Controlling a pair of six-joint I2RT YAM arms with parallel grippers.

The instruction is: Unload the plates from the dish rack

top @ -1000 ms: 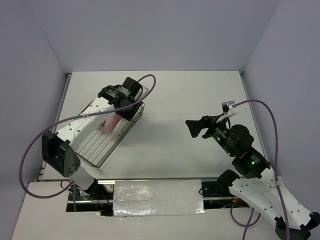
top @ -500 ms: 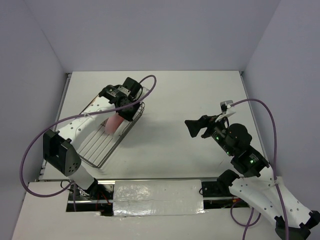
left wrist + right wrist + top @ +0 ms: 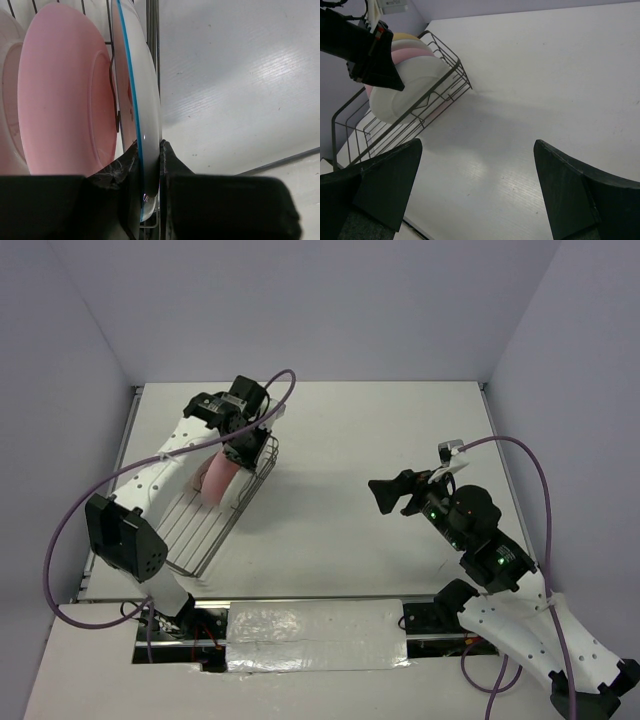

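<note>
- The white plate (image 3: pixel 148 120) stands on edge at the end of the dish rack (image 3: pixel 203 530), just beside a pink plate (image 3: pixel 65 90).
- The left gripper (image 3: pixel 148 151) pinches its rim, with the arm stretched over the rack.
- The right gripper (image 3: pixel 477 144) is spread wide above the table (image 3: pixel 350 440), well apart from the rack.
</note>
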